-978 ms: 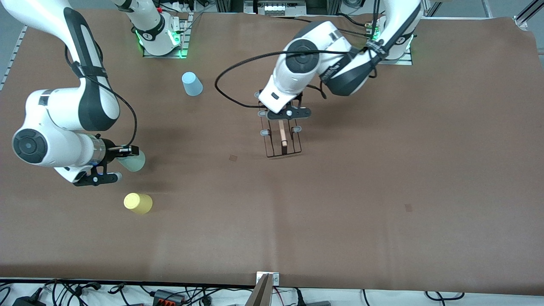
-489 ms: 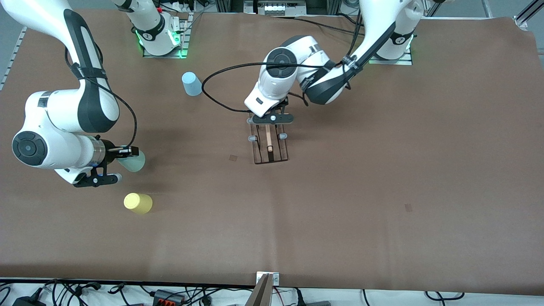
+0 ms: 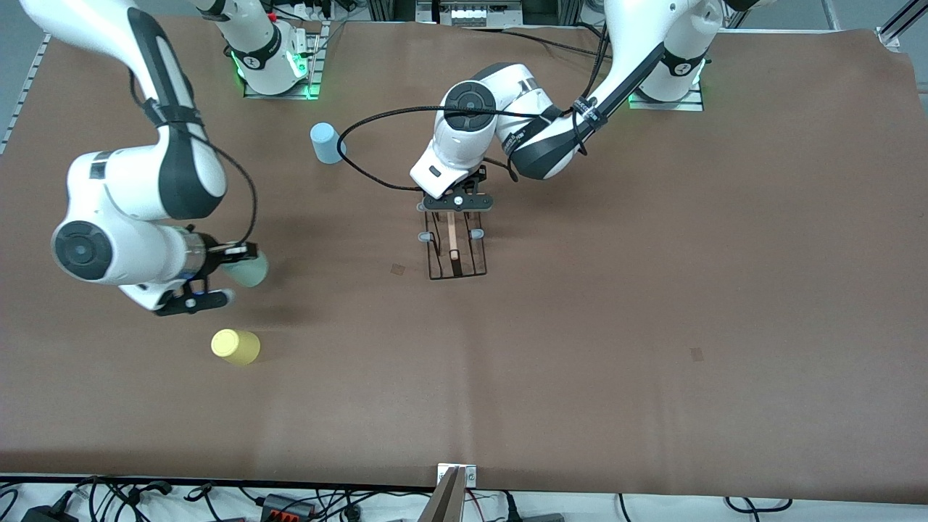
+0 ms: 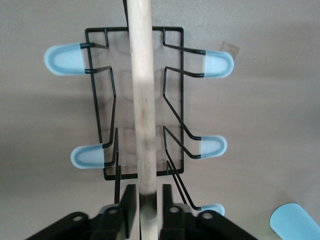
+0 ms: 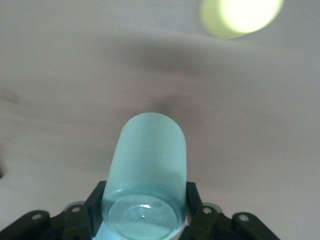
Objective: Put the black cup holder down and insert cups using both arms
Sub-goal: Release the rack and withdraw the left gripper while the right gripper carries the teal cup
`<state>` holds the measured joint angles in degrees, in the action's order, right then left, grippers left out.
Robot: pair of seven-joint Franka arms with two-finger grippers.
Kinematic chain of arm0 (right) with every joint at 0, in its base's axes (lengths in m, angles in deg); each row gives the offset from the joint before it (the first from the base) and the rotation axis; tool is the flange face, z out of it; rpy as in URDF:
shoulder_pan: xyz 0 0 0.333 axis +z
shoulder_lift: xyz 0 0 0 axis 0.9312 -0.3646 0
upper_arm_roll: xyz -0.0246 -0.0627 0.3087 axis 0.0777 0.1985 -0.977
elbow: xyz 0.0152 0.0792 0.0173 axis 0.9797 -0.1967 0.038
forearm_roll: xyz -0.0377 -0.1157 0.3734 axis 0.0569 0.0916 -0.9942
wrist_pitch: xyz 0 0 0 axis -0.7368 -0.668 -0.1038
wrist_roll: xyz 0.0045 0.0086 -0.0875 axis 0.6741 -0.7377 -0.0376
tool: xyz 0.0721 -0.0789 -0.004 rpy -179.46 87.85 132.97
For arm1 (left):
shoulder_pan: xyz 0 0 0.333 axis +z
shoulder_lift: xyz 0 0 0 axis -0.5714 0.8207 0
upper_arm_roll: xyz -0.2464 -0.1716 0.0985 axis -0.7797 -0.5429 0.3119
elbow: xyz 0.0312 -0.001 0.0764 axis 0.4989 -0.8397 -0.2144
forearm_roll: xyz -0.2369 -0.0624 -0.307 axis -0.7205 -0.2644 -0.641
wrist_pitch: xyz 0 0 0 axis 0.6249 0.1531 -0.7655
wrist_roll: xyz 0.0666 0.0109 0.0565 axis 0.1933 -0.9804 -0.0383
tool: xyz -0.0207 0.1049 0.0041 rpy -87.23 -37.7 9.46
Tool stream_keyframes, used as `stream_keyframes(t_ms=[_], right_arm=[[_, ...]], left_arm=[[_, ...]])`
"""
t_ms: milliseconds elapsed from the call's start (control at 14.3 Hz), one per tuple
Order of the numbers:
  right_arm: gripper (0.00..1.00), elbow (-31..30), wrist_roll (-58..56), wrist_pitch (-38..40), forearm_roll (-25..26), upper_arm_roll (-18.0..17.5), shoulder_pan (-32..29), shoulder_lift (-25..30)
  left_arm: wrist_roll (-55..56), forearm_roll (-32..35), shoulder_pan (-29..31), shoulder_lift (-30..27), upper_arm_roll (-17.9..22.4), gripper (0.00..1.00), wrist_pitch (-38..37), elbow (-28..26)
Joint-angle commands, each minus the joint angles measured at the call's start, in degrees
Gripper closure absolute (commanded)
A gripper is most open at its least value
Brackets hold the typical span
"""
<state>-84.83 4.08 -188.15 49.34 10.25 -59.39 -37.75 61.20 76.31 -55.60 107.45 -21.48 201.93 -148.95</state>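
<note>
The black cup holder [image 3: 457, 254], a wire rack with a wooden rod handle [image 4: 142, 100] and pale-tipped pegs, stands on the table near the middle. My left gripper [image 3: 454, 209] [image 4: 148, 192] sits over its end toward the bases. Its fingers flank the rod with a thin gap on each side, so it is open. My right gripper [image 3: 233, 265] [image 5: 145, 200] is shut on the mint green cup [image 3: 249, 270] [image 5: 147, 160], held vertically above the table at the right arm's end. The yellow cup [image 3: 235, 346] [image 5: 240, 14] lies nearer the camera. The light blue cup [image 3: 328, 143] [image 4: 295, 223] stands near the right arm's base.
The brown table cover [image 3: 652, 290] stretches wide toward the left arm's end. A metal bracket [image 3: 455, 475] and cables [image 3: 290, 502] line the edge nearest the camera. The arm bases [image 3: 275, 69] stand along the table's edge farthest from the camera.
The left arm carried the holder toward the right arm's end and straightened it, and its fingers have come slightly off the rod. The right arm shifted toward the middle with the mint cup.
</note>
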Motion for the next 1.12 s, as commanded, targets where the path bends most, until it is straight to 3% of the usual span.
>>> stream_keyframes(t_ms=[0,349,559,768,1048], right_arm=[[0.73,0.3,0.5,4.0,-3.7,-0.2,1.0,1.6],[0.73,0.2,0.6,7.4,-3.8,-0.2,5.9,3.3],[0.73,0.3,8.6,7.6,-3.8,-0.2,14.2,4.3],[0.73,0.3,16.2,6.9,-4.0,-0.3,20.8,4.3],[0.73,0.2,20.0,7.0,-10.1,-0.2,25.3,4.2]], left_arm=[[0.7,1.5,2.0,-2.0,-0.2,0.31,-4.4,1.2],[-10.4,0.9,10.3,-6.1,-0.9,0.23,-10.8,1.9],[-14.7,0.9,15.1,-8.0,-0.9,0.18,-14.2,1.9],[-25.9,0.7,21.9,-10.1,-1.1,0.18,-18.6,1.9],[-34.2,0.1,29.5,-13.6,-1.1,0.16,-23.3,1.8]])
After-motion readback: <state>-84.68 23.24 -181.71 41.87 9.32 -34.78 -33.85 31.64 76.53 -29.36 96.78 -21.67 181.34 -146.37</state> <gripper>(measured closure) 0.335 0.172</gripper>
